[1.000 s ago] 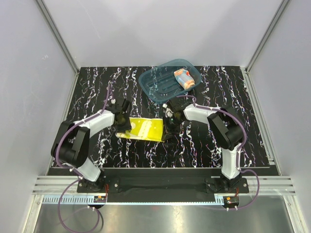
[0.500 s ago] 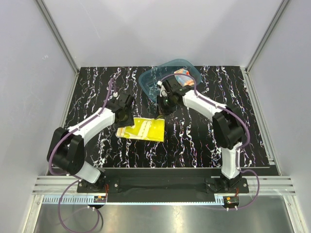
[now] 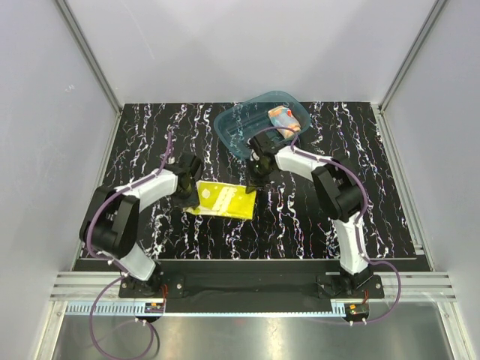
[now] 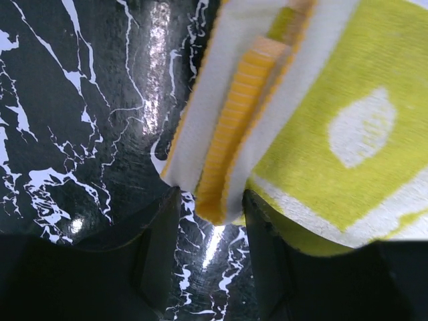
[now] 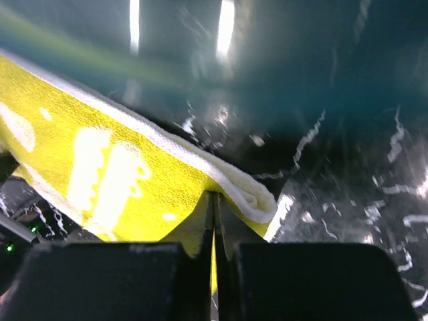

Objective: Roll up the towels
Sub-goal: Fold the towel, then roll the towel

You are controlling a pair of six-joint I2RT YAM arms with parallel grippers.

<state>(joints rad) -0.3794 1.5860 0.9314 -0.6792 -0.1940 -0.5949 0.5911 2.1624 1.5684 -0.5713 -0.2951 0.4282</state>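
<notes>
Yellow towel (image 3: 223, 199), one of two, lies partly folded on the black marbled table (image 3: 300, 217). Its right corner is hidden from above, pinched in the closed right gripper (image 5: 214, 224). The left gripper (image 4: 210, 221) stands parted astride its folded left edge. The dotted towel (image 3: 283, 120) sits rolled in the one teal tub (image 3: 236, 133).

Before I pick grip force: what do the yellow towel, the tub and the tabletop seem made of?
Yellow towel: terry-like cloth, matte, fuzzy pile visible.
Teal tub: translucent glossy plastic; pattern shows through.
Tabletop: black, white-veined, glossy glare; marble-look, perhaps laminate.
</notes>
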